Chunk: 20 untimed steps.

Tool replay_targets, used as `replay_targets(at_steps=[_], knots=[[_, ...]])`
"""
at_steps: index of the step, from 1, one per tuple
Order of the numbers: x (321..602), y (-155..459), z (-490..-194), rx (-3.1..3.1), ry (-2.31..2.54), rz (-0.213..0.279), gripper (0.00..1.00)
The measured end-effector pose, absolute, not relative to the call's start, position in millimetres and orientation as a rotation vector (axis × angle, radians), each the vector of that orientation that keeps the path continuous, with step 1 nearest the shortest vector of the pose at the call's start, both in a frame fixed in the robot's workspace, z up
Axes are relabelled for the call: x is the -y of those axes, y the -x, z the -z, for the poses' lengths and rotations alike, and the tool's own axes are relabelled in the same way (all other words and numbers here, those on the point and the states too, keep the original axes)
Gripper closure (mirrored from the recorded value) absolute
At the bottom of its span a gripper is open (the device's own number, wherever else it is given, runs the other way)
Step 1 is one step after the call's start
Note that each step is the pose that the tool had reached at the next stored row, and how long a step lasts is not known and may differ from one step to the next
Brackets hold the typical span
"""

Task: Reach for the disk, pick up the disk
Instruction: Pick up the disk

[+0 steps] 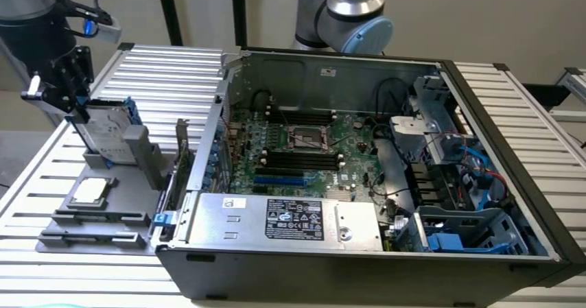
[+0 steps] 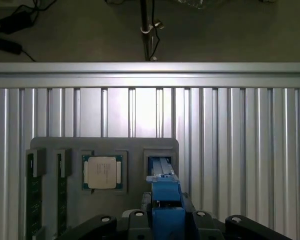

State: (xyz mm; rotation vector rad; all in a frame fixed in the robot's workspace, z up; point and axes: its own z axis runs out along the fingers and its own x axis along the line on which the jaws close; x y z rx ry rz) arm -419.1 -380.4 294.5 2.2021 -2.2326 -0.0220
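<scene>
The disk (image 1: 108, 133) is a silver-grey drive with a white label and blue rails. It stands tilted in the slot of a grey fixture (image 1: 101, 215) on the slatted table, at the exterior view's left. My black gripper (image 1: 81, 112) comes down onto the disk's upper end and is shut on it. In the wrist view, the disk's blue rail (image 2: 165, 192) runs from the fixture slot straight up into my gripper (image 2: 165, 201), with a dark finger close on either side of the rail.
A small silver square chip (image 1: 92, 191) (image 2: 102, 172) lies in the fixture beside the disk's slot, and memory sticks (image 2: 34, 197) sit in its outer slots. An open computer case (image 1: 366, 178) takes up the table's middle. A second robot arm (image 1: 344, 13) stands behind the case.
</scene>
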Motion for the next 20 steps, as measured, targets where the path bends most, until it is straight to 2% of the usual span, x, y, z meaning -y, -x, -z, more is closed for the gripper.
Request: replay_targets(at_steps=[20], knots=[[380.5,418.7,-297.6,2.233,-2.202,0.022,0.67]])
